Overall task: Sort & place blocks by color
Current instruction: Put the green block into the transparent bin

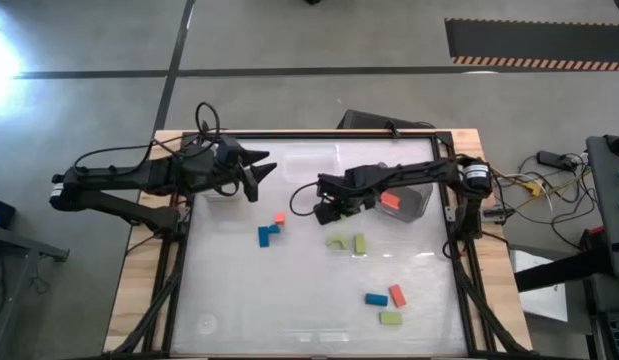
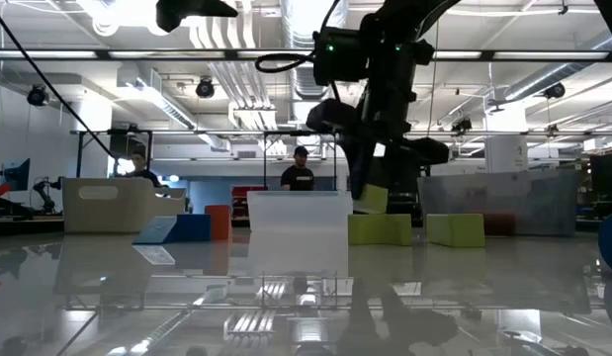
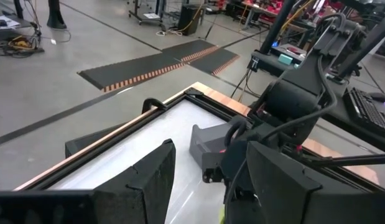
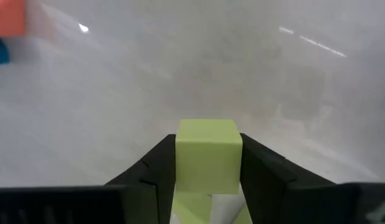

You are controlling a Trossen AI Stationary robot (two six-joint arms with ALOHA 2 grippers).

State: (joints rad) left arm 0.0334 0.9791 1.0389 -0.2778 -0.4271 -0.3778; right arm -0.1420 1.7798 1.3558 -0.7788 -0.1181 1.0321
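High view: right gripper [image 1: 327, 203] hovers mid-frame, left gripper [image 1: 261, 172] waits upper left; blocks [image 1: 347, 243] scattered centre to lower right | Low view: green block [image 2: 371, 199] held aloft | Left wrist: fingers [image 3: 148, 180] spread wide | Right wrist: jaws clamp green block [image 4: 208, 155], frame bottom centre

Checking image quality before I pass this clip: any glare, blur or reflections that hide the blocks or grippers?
High view: a bright flare sits at the upper left corner, off the table; the blocks stay readable. Low view: backlit, so the arms are silhouettes, and the glossy tabletop mirrors the room. Right wrist view: the green block in the right gripper is sharp, the background soft. Left wrist view: the left gripper looms dark and close.
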